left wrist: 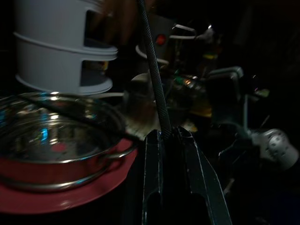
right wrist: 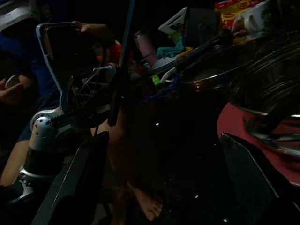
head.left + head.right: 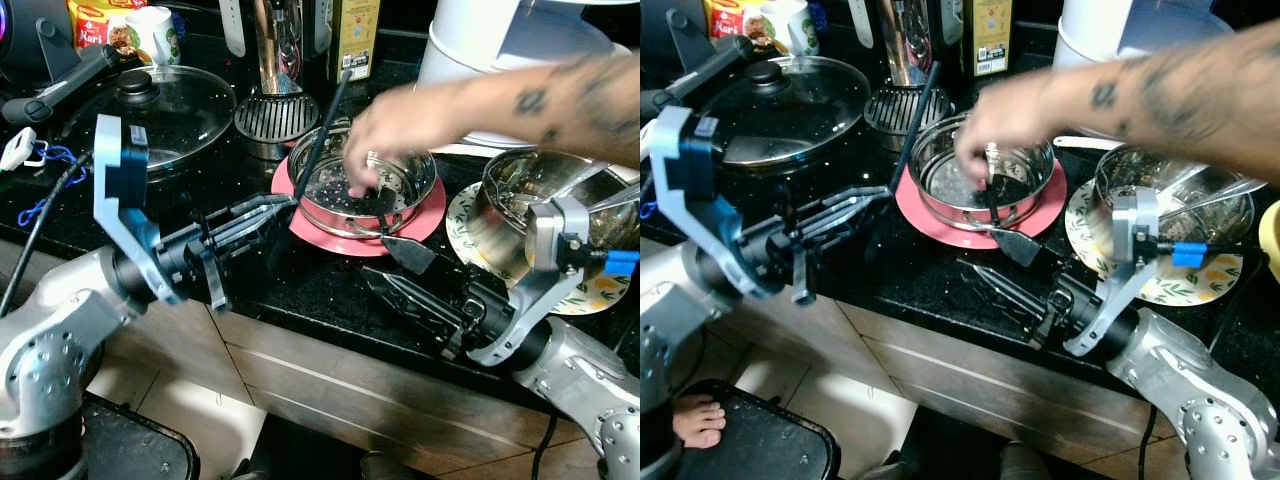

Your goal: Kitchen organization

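My left gripper [image 1: 168, 137] pinches a thin ribbed black rod [image 1: 152, 70] that rises between my fingers; beside them a steel bowl [image 1: 56, 140] sits on a pink plate [image 1: 51, 197].

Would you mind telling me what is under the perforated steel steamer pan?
The steamer pan sits on a pink plate, whose rim shows around it on the black counter. A person's hand reaches into the pan. The plate's centre is covered by the pan.
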`<state>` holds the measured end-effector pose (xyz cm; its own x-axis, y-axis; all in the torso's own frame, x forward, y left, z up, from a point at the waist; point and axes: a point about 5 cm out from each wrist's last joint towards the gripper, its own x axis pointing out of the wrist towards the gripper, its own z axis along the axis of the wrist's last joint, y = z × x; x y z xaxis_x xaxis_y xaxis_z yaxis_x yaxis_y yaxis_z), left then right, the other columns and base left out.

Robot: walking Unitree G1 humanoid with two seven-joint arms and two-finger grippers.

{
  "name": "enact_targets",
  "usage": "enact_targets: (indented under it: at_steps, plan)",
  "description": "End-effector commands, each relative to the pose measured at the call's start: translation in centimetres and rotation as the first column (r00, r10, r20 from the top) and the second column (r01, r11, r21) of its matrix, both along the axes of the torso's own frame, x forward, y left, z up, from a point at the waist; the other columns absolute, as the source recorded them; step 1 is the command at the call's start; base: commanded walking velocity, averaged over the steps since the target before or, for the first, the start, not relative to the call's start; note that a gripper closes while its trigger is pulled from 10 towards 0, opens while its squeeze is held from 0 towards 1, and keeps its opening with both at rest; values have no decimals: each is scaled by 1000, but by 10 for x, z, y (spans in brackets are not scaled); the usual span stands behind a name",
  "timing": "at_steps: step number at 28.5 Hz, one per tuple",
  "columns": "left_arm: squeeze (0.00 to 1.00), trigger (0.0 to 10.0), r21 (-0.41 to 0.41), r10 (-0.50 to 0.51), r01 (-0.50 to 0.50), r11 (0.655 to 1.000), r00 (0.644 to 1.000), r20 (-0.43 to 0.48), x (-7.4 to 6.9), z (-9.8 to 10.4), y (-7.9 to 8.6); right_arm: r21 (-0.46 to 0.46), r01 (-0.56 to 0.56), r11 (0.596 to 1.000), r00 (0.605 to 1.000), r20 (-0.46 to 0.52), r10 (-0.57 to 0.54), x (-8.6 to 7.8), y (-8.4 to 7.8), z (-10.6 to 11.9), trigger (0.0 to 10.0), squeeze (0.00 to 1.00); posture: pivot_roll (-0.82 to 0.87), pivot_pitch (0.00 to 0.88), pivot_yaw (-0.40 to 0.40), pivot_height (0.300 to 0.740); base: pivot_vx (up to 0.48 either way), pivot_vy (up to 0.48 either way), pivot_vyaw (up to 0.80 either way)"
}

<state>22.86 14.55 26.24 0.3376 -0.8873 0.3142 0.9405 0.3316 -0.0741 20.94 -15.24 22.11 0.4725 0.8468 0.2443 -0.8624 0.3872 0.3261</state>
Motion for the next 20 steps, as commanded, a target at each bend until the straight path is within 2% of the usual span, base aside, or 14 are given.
enact_targets:
  at_steps: [1, 4, 7, 8, 9, 10, 12, 19, 20]
  plan:
    - [0, 0, -10, -27, 27, 1000, 1000, -15, -5, -2, -6, 3, -18, 1000, 1000, 1, 18, -2, -2, -1, 10000, 0, -47, 122, 34, 740, 0, 0, 0]
    - [0, 0, -27, -16, 15, 1000, 1000, -27, -4, -4, -12, -3, 6, 1000, 1000, 21, -6, 2, -3, 2, 10000, 0, -47, 118, 33, 740, 0, 0, 0]
    - [0, 0, -41, 44, -45, 998, 999, -31, 2, -4, -14, 19, 22, 1000, 998, 52, -23, 7, -3, 11, 10000, 0, -46, 112, 30, 740, 0, 0, 0]
    - [0, 0, -41, 95, -96, 995, 995, -40, 8, -4, -14, 22, 29, 999, 997, 66, -30, 10, -1, 15, 10000, 0, -44, 112, 28, 740, 0, 0, 0]
    - [0, 0, -41, 95, -96, 995, 995, -40, 8, -4, -14, 22, 29, 999, 997, 66, -30, 10, -1, 15, 10000, 0, -44, 112, 28, 740, 0, 0, 0]
    - [0, 0, -41, 162, -164, 986, 985, -55, 16, -5, -12, 20, 52, 998, 995, 87, -54, 15, 1, 20, 10000, 0, -42, 107, 25, 740, 0, 0, 0]
    - [0, 0, -40, 205, -208, 977, 977, -57, 19, -5, -10, 20, 77, 997, 991, 107, -78, 21, 3, 26, 10000, 0, -41, 105, 23, 740, 0, 0, 0]
    - [0, 0, -61, 249, -252, 966, 967, -55, 22, -3, -7, 37, 106, 994, 983, 144, -110, 31, 8, 37, 10000, 0, -33, 99, 17, 740, 0, 0, 0]
    - [0, 0, -62, 256, -259, 964, 965, -56, 22, -2, -6, 11, 139, 990, 977, 160, -139, 36, 10, 38, 10000, 0, -32, 99, 17, 740, 0, 0, 0]
